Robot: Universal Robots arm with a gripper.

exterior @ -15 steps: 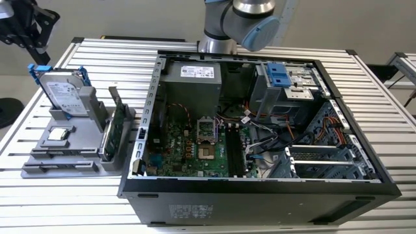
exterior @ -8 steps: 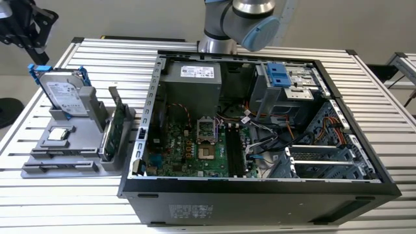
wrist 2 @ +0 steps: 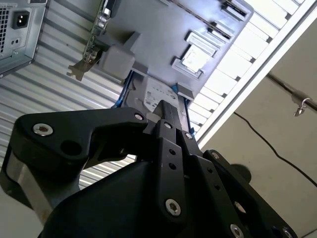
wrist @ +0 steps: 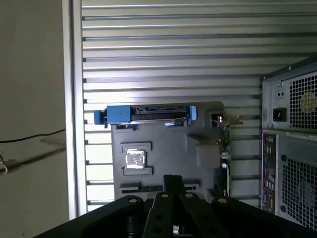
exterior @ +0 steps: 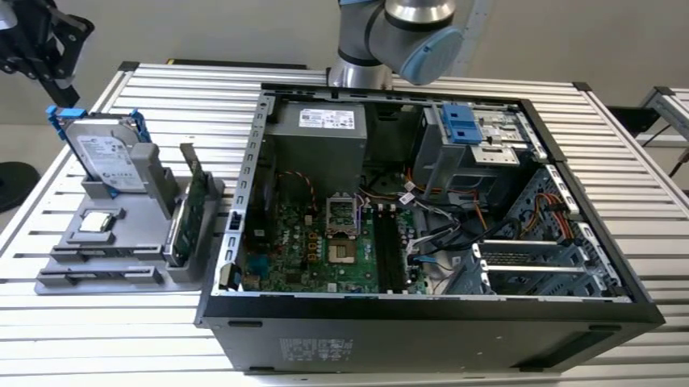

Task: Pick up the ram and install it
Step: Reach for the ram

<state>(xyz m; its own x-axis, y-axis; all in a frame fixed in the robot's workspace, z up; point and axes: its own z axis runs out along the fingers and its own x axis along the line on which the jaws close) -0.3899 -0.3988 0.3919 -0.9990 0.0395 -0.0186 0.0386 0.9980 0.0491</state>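
Observation:
My gripper (exterior: 63, 81) hangs high over the far left corner of the table, above the grey parts holder (exterior: 119, 242). In both wrist views its black fingers (wrist 2: 167, 106) (wrist: 172, 179) sit pressed together with nothing showing between them. I cannot pick out the ram for certain. A long dark line lies in the holder's front slot (exterior: 108, 277) (wrist: 148, 187), and I cannot tell what it is. The open computer case (exterior: 431, 314) lies at the centre, with long black memory slots (exterior: 386, 246) on its motherboard.
The holder carries a silver hard drive with blue rails (exterior: 108, 153) (wrist: 146, 114), a small square chip (exterior: 97, 222) (wrist: 134, 158) and a green expansion card on edge (exterior: 185, 230) (wrist: 226, 148). The arm's base (exterior: 361, 72) stands behind the case. Cables cross the case interior.

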